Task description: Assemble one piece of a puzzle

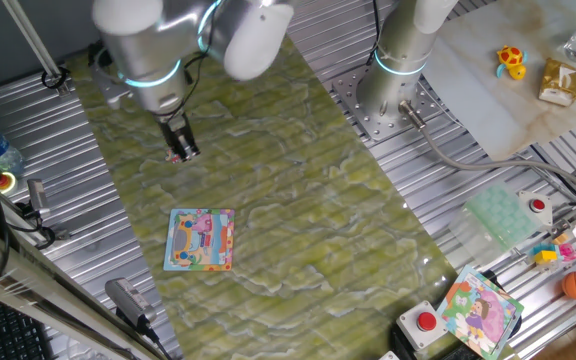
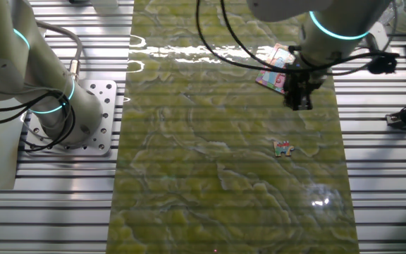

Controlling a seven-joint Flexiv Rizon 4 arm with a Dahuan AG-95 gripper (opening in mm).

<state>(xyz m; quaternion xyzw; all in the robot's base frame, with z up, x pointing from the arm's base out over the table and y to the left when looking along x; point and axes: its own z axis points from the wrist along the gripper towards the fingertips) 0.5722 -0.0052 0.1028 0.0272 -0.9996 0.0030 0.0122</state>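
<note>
Piece (image 2: 283,148) on mat, below pincer (image 2: 300,103).

Green mat (image 1: 298,200) mostly bare; wide free room across its middle. Only things on it: puzzle (image 1: 200,240) flat near one edge, piece (image 2: 283,148) flat, well apart from puzzle. Gripper (image 2: 301,104) hangs above mat, between them in other fixed view. Second arm base (image 1: 388,95) stands at mat edge. Clutter sits off mat on desk (image 1: 488,130).

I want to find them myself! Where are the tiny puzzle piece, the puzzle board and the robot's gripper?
piece (image 2: 283,148): the other fixed view, its middle.
puzzle (image 1: 200,240): one fixed view, middle of its picture.
gripper (image 1: 183,153): one fixed view, between its fingertips.
</note>
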